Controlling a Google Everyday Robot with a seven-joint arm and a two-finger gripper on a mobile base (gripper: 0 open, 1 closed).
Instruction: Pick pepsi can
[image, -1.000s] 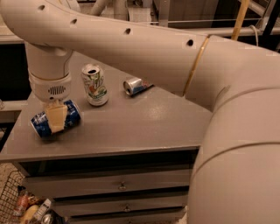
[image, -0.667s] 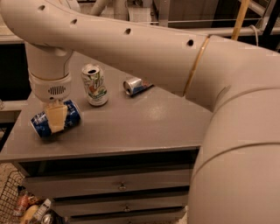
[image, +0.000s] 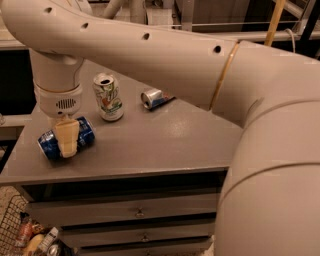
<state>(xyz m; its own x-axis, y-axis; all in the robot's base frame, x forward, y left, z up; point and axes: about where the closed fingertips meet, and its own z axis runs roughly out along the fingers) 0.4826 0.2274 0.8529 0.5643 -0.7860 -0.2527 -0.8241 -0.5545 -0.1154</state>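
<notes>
The pepsi can (image: 48, 145), dark blue with a silver end, lies on its side near the front left corner of the grey cabinet top (image: 160, 140). My gripper (image: 66, 144) comes straight down on it from the wrist above. One cream finger (image: 66, 136) lies across the can's front side and the other is hidden behind the can. The gripper is opening around the can's middle, and the can still rests on the surface.
A white-and-green can (image: 108, 97) stands upright just behind and right of the pepsi can. A slim silver-and-blue can (image: 155, 98) lies on its side further right. My arm spans the top and right. Drawers (image: 140, 212) are below, and a wire basket (image: 17, 230) is on the floor at left.
</notes>
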